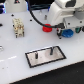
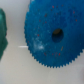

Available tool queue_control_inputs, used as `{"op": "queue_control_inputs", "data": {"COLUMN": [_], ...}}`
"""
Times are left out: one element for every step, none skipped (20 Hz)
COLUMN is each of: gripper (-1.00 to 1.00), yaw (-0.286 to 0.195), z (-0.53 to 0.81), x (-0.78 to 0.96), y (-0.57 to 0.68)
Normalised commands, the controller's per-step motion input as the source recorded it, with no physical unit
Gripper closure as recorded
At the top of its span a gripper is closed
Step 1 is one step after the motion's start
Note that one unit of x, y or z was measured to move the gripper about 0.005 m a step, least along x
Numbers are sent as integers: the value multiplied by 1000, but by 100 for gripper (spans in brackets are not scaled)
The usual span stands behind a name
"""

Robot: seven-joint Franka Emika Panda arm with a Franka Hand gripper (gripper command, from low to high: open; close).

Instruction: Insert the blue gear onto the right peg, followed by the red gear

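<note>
The blue gear (image 1: 67, 34) lies flat on the white table at the exterior view's right, and fills the wrist view (image 2: 50, 37) with its toothed rim and dark centre hole. My gripper (image 1: 61, 30) hangs just above and beside it; its fingers are too small and dark to read, but one shows at the wrist view's left edge. The red gear (image 1: 46, 27) lies on the table to the exterior view's left of the blue one. The grey black-edged base plate (image 1: 45, 59) lies nearer the front with two pins; the right peg (image 1: 51, 49) stands bare.
The twin pin (image 1: 37, 52) stands on the plate's other side. A beige block-like part (image 1: 19, 27) stands at the exterior view's left. A black cable (image 1: 35, 17) hangs at the red gear's top edge. My green gripper finger shows beside the blue gear in the wrist view.
</note>
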Motion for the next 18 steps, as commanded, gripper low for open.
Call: {"op": "queue_control_inputs", "data": {"gripper": [100,100,100,100,100,100,100,100,100,100,100,100,100,100,100,100,100,100], "yaw": [0,0,0,0,0,0,0,0,0,0,0,0,0,0,0,0,0,0], "z": [-21,-78,-21,16,111,270,343,377,398,457,536,561,548,542,515,517,542,539], "x": [-257,-379,-251,-231,-195,-50,-1,14,43,73,147,241,291,333,353,359,409,434], "y": [-35,-50,-26,-31,-36,-54,-52,-32,-26,-27,-37,-25,-45,-56,-75,-117,-185,-220]}}
